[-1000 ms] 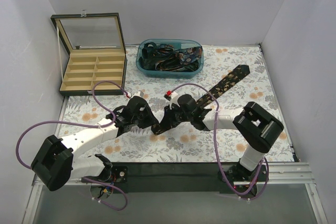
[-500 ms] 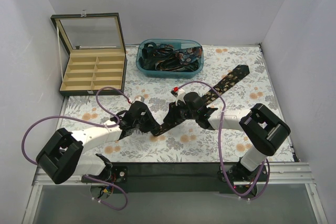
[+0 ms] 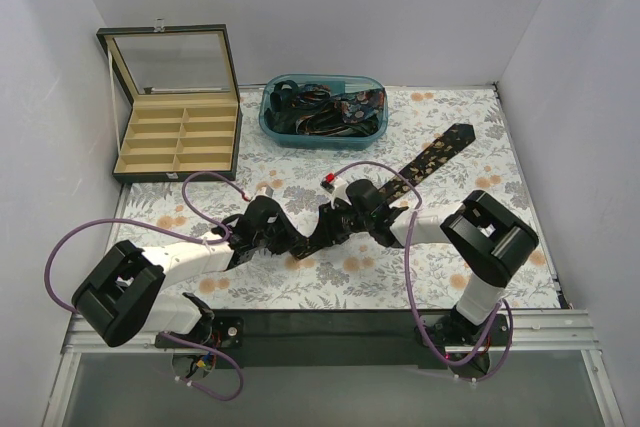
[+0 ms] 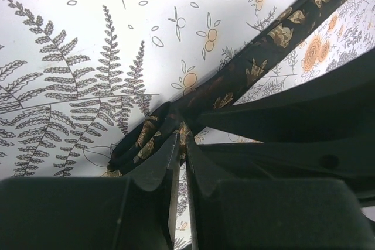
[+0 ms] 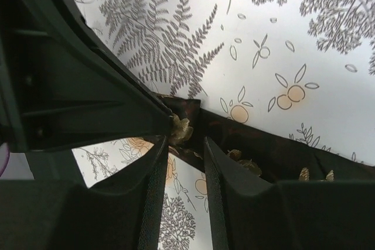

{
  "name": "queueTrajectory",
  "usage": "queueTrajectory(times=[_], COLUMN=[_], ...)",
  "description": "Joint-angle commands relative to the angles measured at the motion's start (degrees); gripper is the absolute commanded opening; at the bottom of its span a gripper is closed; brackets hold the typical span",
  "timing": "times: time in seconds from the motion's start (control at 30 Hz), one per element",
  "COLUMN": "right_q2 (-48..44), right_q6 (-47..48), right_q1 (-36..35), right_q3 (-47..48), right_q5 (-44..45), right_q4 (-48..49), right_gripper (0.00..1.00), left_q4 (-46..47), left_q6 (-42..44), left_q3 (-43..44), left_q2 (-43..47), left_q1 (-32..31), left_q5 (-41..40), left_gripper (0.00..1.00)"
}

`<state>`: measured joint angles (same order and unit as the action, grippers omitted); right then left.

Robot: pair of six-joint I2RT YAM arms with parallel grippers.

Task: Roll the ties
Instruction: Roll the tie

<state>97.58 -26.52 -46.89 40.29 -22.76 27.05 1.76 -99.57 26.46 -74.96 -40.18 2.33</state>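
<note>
The left gripper (image 4: 180,143) has its jaws almost together, pinching the folded end of the tie (image 4: 252,68) at lower centre. The right gripper (image 5: 181,144) is open, with that end lying at the gap between its tips. From there the tie runs to the upper right over the flowered cloth (image 3: 300,162).

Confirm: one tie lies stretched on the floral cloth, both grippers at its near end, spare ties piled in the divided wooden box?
No. The top external view shows the spare ties piled in the teal bin, not the divided wooden box. The rest holds: one tie lies stretched on the floral cloth, left gripper and right gripper at its near end.
</note>
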Motion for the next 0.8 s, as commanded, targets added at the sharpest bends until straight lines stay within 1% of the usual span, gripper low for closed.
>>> queueTrajectory(times=[0.0, 0.07, 0.4, 0.77], right_q2=[1.8, 2.4, 1.8, 3.1], right_q6=[-0.7, -0.9, -1.2, -1.7], right_q1=[0.0, 0.1, 0.4, 0.4], right_q3=[1.6, 1.9, 1.8, 2.3], right_q5=[-2.7, -2.6, -2.5, -4.2], right_q4=[2.0, 2.2, 2.7, 3.0], right_gripper=[0.33, 0.32, 0.31, 0.27], left_q4=[0.9, 0.9, 1.4, 2.1], left_q6=[-1.0, -1.2, -1.3, -0.9], left_q3=[-1.0, -1.2, -1.1, -1.1], left_q2=[1.0, 1.0, -0.8, -0.9], left_q1=[0.2, 0.2, 0.2, 0.2], left_q5=[-1.1, -1.0, 0.4, 1.5], left_gripper=[0.1, 0.07, 0.02, 0.0])
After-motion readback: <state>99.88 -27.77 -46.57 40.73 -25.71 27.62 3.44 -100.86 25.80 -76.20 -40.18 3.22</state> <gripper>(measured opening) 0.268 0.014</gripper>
